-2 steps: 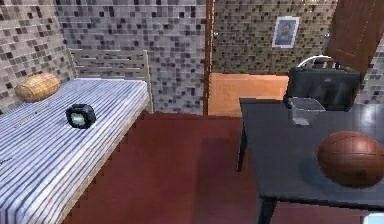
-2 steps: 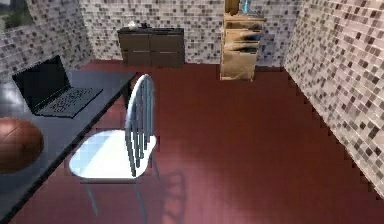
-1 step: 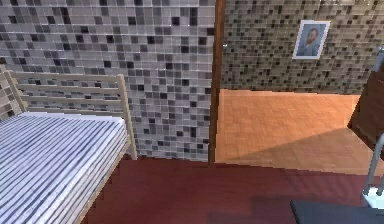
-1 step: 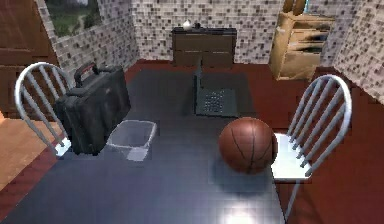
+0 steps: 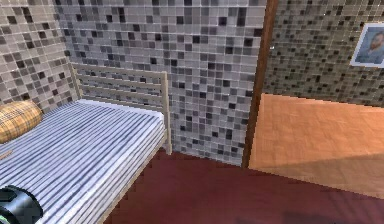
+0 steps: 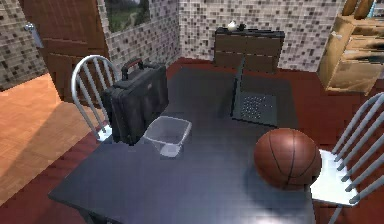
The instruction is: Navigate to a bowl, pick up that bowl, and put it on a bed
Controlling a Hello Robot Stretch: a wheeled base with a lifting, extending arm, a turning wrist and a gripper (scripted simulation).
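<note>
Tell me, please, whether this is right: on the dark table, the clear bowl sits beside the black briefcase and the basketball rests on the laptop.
Not quite: the arm side view shows the basketball resting on the dark table itself, apart from the laptop. The clear bowl does sit beside the black briefcase.

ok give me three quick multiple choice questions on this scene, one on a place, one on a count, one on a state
1. What stands right beside the clear bowl on the dark table?
A. a black briefcase
B. a lamp
C. a kettle

2. How many white chairs stand at the table?
A. none
B. two
C. four

3. The laptop is:
A. shut flat
B. open, screen upright
C. lying on the floor

Answers:
1 A: the briefcase stands just left of the bowl in the arm side view.
2 B: one chair at each end of the table.
3 B: its screen stands up beside the keyboard, on the table.
</note>
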